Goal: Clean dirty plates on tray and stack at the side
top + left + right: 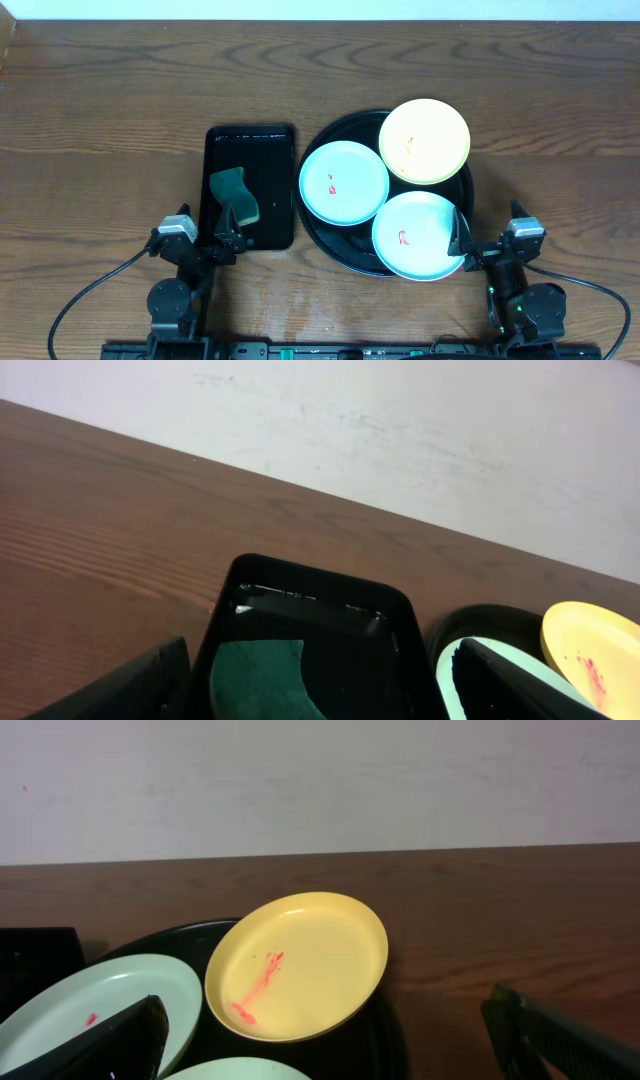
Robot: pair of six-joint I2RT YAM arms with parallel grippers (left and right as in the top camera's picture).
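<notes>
The left jaws are held spread and empty; just ahead, a green sponge [233,192] lies in a rectangular tray [250,131]. The plates [344,182] are gathered on the round tray [330,245], ahead of the right jaws, likewise spread and empty. They are judged light, stiff and slippery, best pinched at the rim.

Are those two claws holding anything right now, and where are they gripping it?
Nothing. The left gripper and right gripper are both open, with nothing between their fingers.

No readable text or labels anywhere.
</notes>
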